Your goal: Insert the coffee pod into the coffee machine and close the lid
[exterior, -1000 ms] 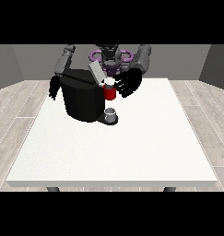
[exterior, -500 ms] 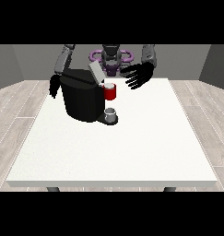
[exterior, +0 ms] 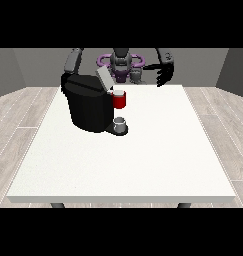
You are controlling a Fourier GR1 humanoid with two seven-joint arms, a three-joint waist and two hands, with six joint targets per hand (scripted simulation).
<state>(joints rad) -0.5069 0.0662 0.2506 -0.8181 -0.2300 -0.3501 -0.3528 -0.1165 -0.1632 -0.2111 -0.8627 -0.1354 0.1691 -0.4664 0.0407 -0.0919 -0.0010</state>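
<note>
- At its top left, black coffee machine (exterior: 89,102) hides the hand at the view's left — fingers can't be told
- Hand at the view's right (exterior: 163,76) raised, fingers spread, empty
- Grey thing (exterior: 121,121) on machine's base — pod or not, unclear

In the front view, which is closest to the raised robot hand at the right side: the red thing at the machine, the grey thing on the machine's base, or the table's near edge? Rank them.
From the robot hand at the view's right:
1. The red thing at the machine, on the coffee machine's front, left of the hand.
2. The grey thing on the machine's base, just below the red thing.
3. The table's near edge, at the bottom, closest to the camera.
</note>
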